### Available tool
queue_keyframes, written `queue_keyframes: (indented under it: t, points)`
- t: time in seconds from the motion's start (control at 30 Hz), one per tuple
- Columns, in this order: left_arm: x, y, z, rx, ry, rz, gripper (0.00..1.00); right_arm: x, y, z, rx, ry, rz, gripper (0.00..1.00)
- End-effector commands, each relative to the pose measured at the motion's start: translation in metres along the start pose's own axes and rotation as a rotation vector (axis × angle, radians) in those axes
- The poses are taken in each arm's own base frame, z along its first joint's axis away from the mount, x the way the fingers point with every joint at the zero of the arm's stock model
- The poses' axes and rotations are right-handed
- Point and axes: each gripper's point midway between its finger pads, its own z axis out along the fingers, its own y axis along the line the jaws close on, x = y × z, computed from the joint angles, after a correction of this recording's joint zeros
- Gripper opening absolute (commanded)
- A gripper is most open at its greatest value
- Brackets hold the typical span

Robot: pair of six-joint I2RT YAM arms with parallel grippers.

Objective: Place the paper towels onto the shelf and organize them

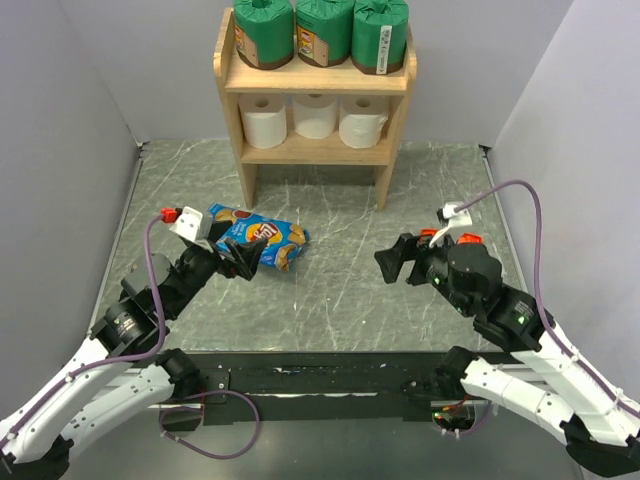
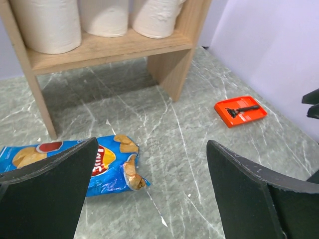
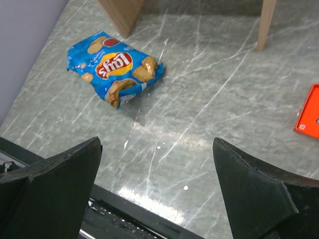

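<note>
The paper towels are all sitting on the shelf [image 1: 231,100]. The three green-wrapped rolls [image 1: 322,32] are lining the top board side by side. The three white rolls [image 1: 316,117] are filling the lower tier directly beneath them. Every roll is standing on end, so each long axis is running vertically. The white rolls are showing their hollow cores upward, and the green ones are turning their labels toward the front. Within each row the neighbours are touching or nearly touching, and none is leaning noticeably.

By my reading the placing is done, and what is left is a tidy finish. Doing that well means keeping both arms low and well away from the shelf legs, because a nudge would be tipping upright rolls. If any squaring-up is wanted, the rightmost white roll, whose outer sheet is looking slightly ragged, is the one worth checking.

The left hand [image 1: 240,258] is hovering over the tabletop [image 1: 330,300] with its jaws spread wide, carrying nothing, just beside the blue chip bag [image 1: 262,238]. The right hand [image 1: 400,262] is likewise gaping wide and carrying nothing, well apart from the shelf. The orange razor package [image 2: 240,111] is lying flat near the right wall.
</note>
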Motion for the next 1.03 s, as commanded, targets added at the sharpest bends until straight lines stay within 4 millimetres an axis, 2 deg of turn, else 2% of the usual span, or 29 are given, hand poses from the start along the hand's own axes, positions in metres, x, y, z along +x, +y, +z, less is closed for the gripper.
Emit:
queue_keyframes:
  t: [0.0, 0.27, 0.53, 1.0]
  points:
    - [-0.012, -0.013, -0.001, 0.078, -0.051, 0.017, 0.96, -0.012, 0.008, -0.004, -0.058, -0.089, 0.074, 1.00]
    - [-0.009, -0.015, 0.000, 0.092, -0.042, 0.023, 0.96, -0.019, 0.000, -0.010, -0.023, -0.116, 0.049, 1.00]
    - [-0.009, -0.015, 0.000, 0.091, -0.040, 0.025, 0.96, -0.027, 0.005, -0.011, -0.030, -0.120, 0.047, 0.99]
    - [-0.009, -0.015, 0.000, 0.088, -0.039, 0.027, 0.96, -0.025, 0.006, -0.007, -0.031, -0.109, 0.043, 1.00]
